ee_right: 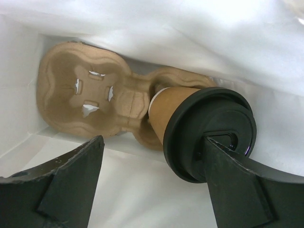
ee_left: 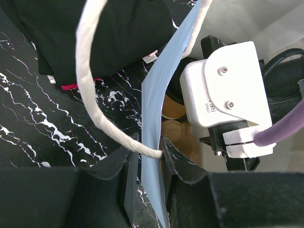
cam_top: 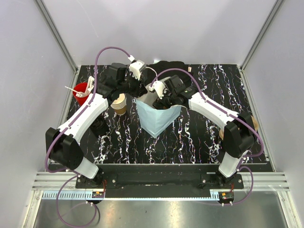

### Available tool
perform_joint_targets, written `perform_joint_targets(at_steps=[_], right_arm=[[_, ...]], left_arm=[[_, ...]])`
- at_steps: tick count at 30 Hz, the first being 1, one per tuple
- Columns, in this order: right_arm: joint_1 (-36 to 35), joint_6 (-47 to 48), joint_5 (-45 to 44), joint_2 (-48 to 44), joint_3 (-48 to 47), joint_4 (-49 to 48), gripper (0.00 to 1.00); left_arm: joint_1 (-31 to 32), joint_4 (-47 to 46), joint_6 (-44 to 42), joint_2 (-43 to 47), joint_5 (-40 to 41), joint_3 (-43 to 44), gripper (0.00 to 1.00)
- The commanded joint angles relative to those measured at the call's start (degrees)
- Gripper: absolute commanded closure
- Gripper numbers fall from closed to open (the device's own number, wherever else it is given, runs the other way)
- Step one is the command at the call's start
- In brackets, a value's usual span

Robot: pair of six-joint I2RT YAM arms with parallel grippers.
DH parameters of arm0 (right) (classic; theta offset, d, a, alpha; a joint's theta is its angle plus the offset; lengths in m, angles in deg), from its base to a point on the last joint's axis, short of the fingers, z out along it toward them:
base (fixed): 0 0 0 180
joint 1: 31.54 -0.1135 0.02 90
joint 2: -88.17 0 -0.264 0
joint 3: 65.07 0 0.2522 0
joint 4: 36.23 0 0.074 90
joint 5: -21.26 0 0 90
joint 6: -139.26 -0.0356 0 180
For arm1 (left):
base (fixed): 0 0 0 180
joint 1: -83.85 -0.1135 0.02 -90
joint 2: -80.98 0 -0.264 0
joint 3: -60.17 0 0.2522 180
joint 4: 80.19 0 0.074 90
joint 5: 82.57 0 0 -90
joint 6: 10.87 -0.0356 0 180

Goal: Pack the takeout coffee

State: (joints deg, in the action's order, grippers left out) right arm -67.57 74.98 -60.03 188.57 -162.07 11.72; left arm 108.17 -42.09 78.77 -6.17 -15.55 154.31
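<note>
The takeout coffee [ee_right: 190, 121], a tan cup with a black lid [ee_right: 209, 133], sits tilted in the right slot of a brown cardboard cup carrier [ee_right: 85, 92] at the bottom of the light blue paper bag [cam_top: 156, 118]. My right gripper [ee_right: 152, 147] is inside the bag, open and empty, with its right finger [ee_right: 237, 185] just in front of the lid. My left gripper [ee_left: 151, 159] is shut on the bag's blue wall [ee_left: 159, 104] next to its white rope handle [ee_left: 88, 90]. In the top view it [cam_top: 142, 91] holds the bag's back left rim.
A nested stack of tan cups [cam_top: 119, 103] stands left of the bag. A red cup of white straws [cam_top: 81, 90] is at the far left. A black cloth [ee_left: 95, 33] lies behind the bag. The carrier's left slot [ee_right: 90, 90] holds nothing.
</note>
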Motion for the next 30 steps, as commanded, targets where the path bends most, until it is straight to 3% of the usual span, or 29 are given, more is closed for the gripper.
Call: perform_joint_targets(at_steps=[1,8,30], right_arm=[[0.6,0.2,-0.7,-2.8,-2.4,1.1,0.09],[0.6,0.0,-1.0,-3.4,-4.0,2.6,0.00],[0.4,-0.1,0.9,-6.7,-11.1,8.2,0.00]], left_arm=[[0.0,-1.6,-0.3,2.3,-0.3,1.6,0.73],[0.1,-1.6,-0.5,2.3,-0.5,1.7,0.73],[0.1,-1.3,-0.4,2.3,-0.6,2.2,0.73]])
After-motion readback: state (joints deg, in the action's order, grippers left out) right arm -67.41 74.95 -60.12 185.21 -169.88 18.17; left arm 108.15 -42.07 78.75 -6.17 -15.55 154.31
